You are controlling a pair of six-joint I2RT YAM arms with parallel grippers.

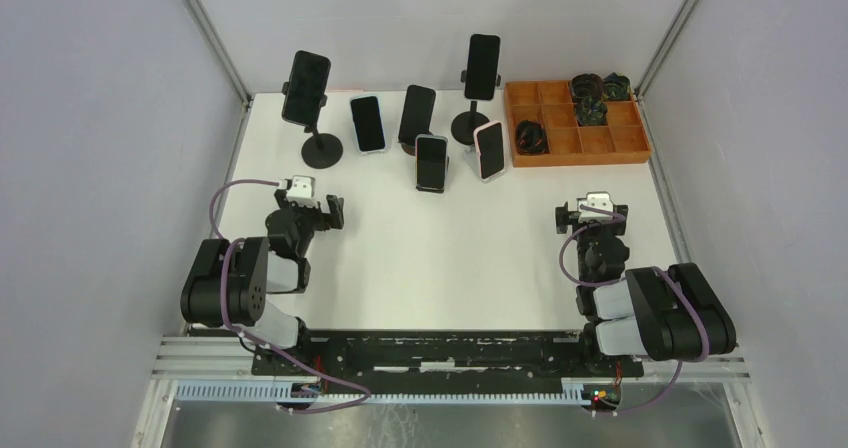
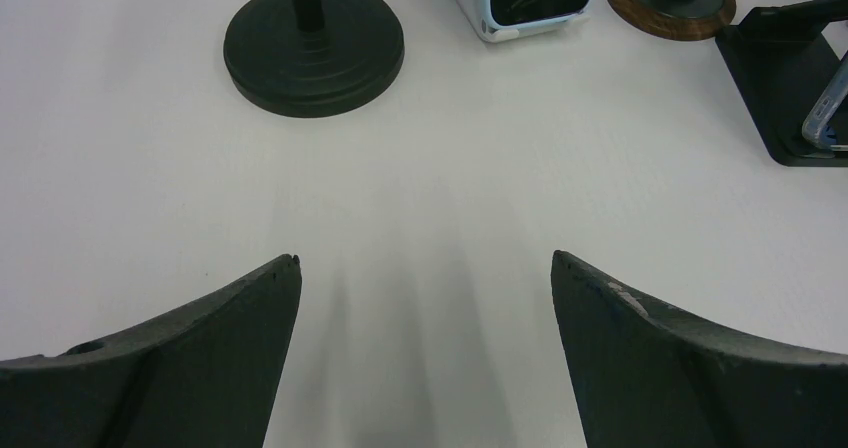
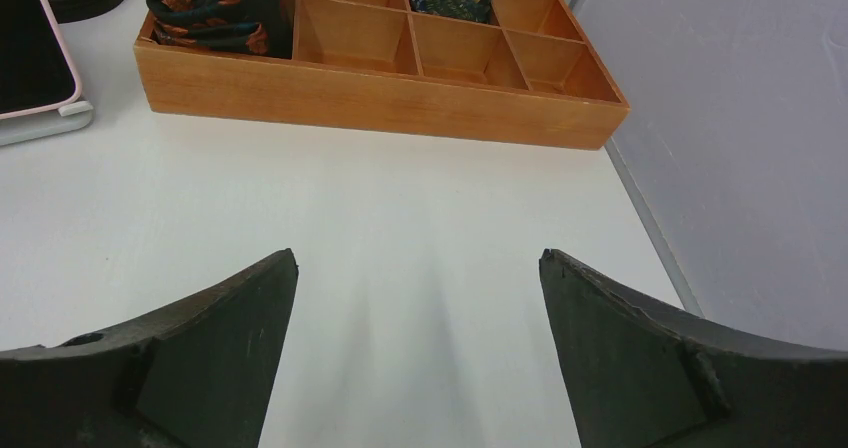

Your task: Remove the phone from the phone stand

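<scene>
Phone point(image 1: 306, 86) on stand point(image 1: 322, 150), far-left bench point(image 1: 450, 258) corner: likely rigid, slick, fragile; grasp side edges. Left pincer point(image 2: 425, 268), right pincer point(image 3: 418, 260) agape, empty.

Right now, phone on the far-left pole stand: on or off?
On. The phone sits tilted at the top of the pole stand, with nothing gripping it.

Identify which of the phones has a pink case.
The phone leaning just left of the wooden tray; the others' cases look dark or white.
</scene>
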